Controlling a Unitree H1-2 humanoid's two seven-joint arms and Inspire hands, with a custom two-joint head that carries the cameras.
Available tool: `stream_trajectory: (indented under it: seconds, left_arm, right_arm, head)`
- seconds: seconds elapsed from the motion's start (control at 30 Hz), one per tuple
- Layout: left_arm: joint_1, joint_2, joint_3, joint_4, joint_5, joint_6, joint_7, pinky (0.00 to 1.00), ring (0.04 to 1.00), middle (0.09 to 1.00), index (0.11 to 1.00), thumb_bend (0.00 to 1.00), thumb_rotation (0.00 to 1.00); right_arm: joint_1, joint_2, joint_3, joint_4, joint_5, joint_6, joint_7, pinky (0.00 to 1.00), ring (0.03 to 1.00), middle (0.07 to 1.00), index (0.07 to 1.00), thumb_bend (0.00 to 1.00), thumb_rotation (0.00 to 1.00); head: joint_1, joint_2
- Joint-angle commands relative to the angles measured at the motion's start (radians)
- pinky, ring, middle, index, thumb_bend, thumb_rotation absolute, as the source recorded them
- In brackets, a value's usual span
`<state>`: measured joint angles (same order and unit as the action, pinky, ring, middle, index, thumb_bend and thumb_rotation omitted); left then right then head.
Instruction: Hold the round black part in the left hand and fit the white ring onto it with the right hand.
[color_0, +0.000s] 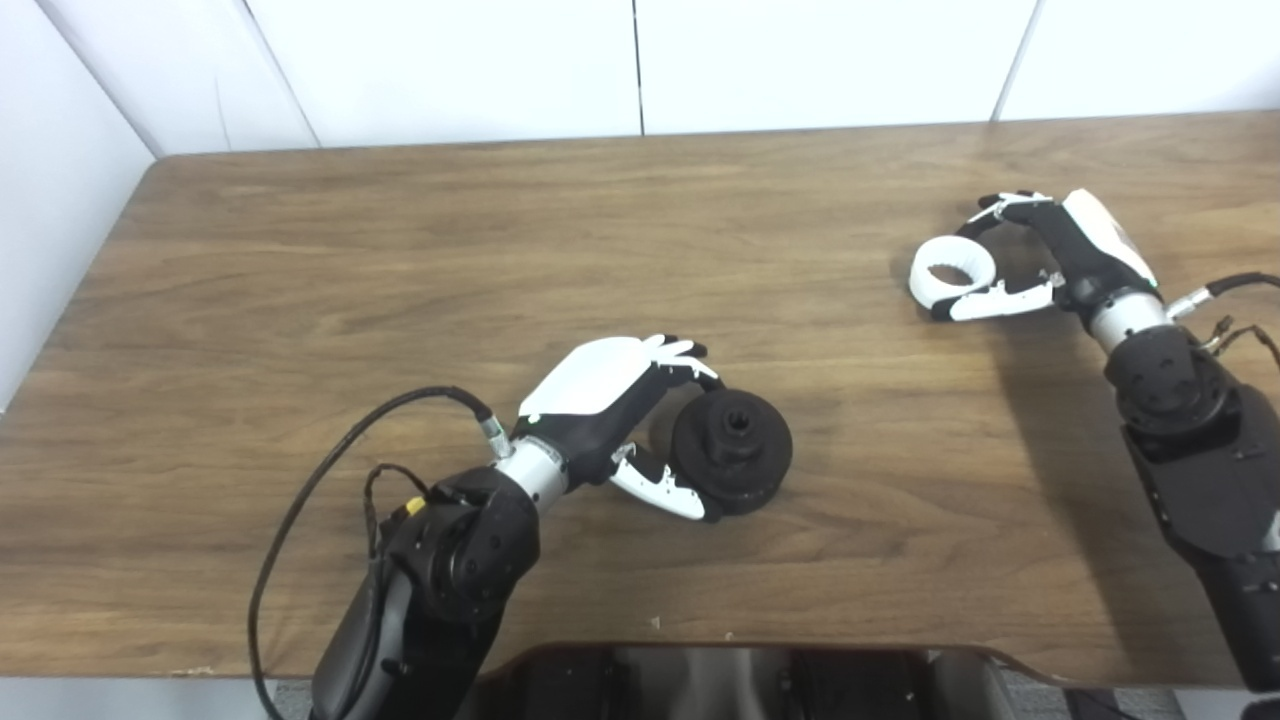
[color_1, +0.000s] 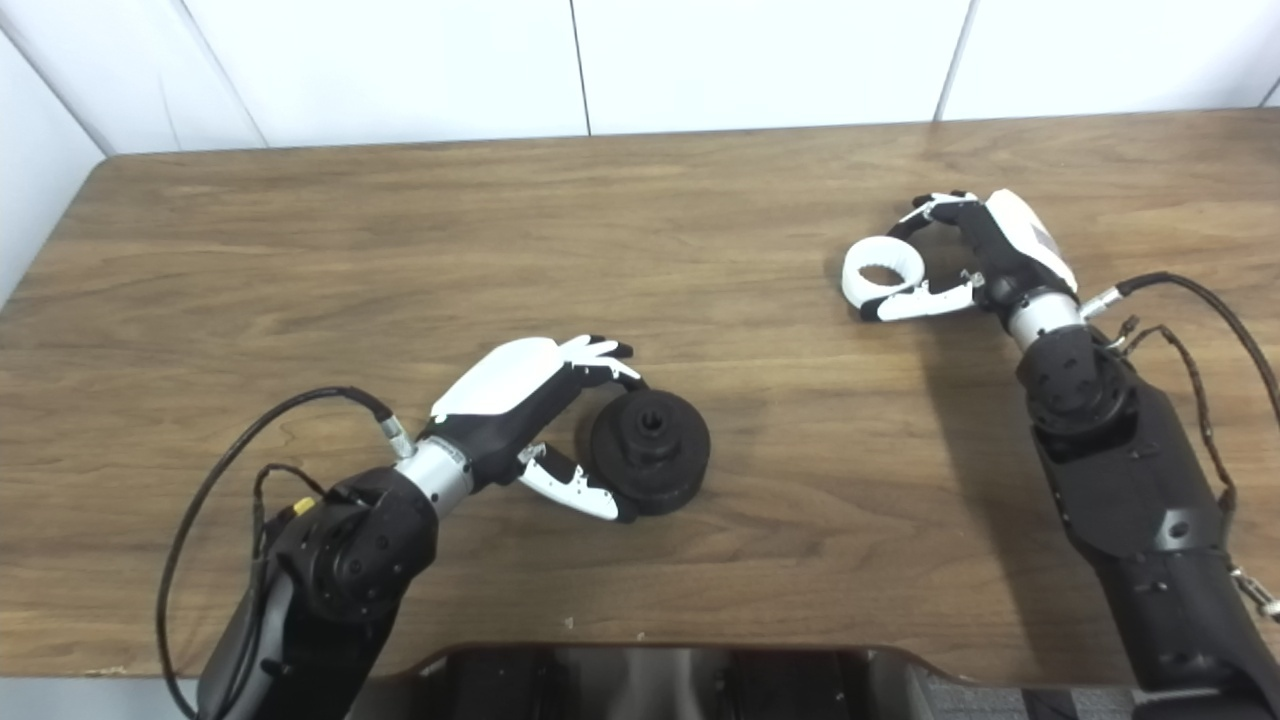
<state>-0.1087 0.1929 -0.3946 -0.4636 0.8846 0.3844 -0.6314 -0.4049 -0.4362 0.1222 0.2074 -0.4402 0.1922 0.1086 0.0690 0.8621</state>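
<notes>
Low in the frame, left of centre, the left hand (color_0: 620, 405) wraps the round black part (color_0: 732, 452) on the wooden bench (color_0: 400, 250), fingers over its far edge and thumb against its near side; the contact behind the part is hidden. At the right side of the frame, well apart, the right hand (color_0: 1040, 260) pinches the white ring (color_0: 952, 270) between fingers and thumb. Whether the ring rests on the bench or hangs just above it cannot be told.
</notes>
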Motion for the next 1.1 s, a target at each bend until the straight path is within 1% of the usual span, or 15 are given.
stream_trajectory:
  seconds: [0.0,0.1,0.6,0.77,0.9,1.07]
  left_arm:
    - [-0.014,0.009,0.013,-0.022,0.002,0.001,0.007,0.83,0.985,0.947,0.732,0.85,0.26]
    - [-0.014,0.009,0.013,-0.019,0.002,-0.002,0.011,0.82,0.981,0.944,0.729,0.85,0.26]
    - [-0.015,0.009,0.012,-0.015,0.001,-0.009,0.013,0.82,0.979,0.940,0.726,0.86,0.27]
    - [-0.015,0.008,0.012,-0.014,0.000,-0.010,0.014,0.82,0.977,0.941,0.727,0.86,0.27]
    - [-0.014,0.006,0.013,-0.016,-0.005,-0.006,0.010,0.82,0.982,0.944,0.728,0.85,0.27]
    - [-0.016,0.006,0.011,-0.010,-0.002,-0.014,0.018,0.81,0.979,0.940,0.724,0.86,0.27]
  right_arm:
    - [-0.031,-0.011,-0.017,-0.048,0.006,-0.014,-0.010,0.96,0.977,0.881,0.501,0.55,0.16]
    - [-0.028,-0.011,-0.018,-0.067,0.004,-0.010,-0.007,0.95,0.972,0.878,0.492,0.53,0.15]
    - [-0.008,-0.009,-0.022,-0.206,0.012,0.031,0.034,0.95,0.968,0.873,0.491,0.52,0.15]
    - [0.004,-0.003,-0.029,-0.269,0.020,0.065,0.057,0.97,0.971,0.873,0.491,0.52,0.15]
    - [0.017,0.004,-0.034,-0.339,0.037,0.104,0.084,0.99,0.974,0.869,0.491,0.52,0.15]
    - [0.034,0.009,-0.031,-0.426,0.045,0.145,0.109,1.00,0.972,0.861,0.490,0.52,0.15]
  head:
    - [0.001,0.000]
    - [-0.001,-0.001]
    - [-0.003,-0.001]
    - [-0.005,-0.001]
    - [-0.006,-0.001]
    - [-0.006,-0.001]
